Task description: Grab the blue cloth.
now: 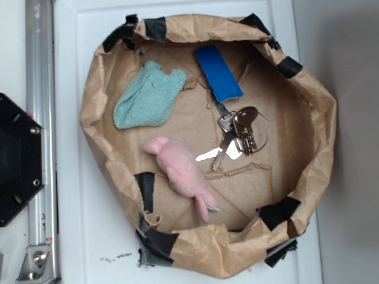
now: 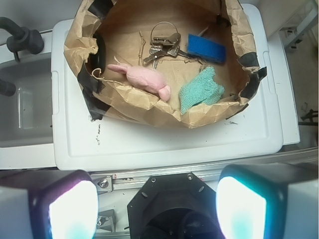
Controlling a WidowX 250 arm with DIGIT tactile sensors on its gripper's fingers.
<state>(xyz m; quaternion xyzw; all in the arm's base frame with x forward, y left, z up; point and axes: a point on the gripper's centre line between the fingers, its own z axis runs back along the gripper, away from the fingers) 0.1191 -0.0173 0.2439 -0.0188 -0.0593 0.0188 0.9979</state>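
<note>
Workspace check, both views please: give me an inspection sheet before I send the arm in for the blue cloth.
Surface: white lid carrying a crumpled brown paper bowl patched with black tape.
Job's things: blue cloth lies loose inside the bowl, untouched.
Clutter: pink plush toy, keys on a ring, blue tag.
Grippers: gripper open, outside the bowl, holding nothing.
Sink: black faucet at the wrist view's left edge.
Surroundings: metal rail, black base plate.

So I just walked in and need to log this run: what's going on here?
Nothing is being handled yet. The gripper hangs open, well short of the brown paper basket on the white lid. Inside the basket, untouched, lie the blue cloth, a pink plush toy, and a bunch of keys on a blue tag. The grab has not begun.
</note>
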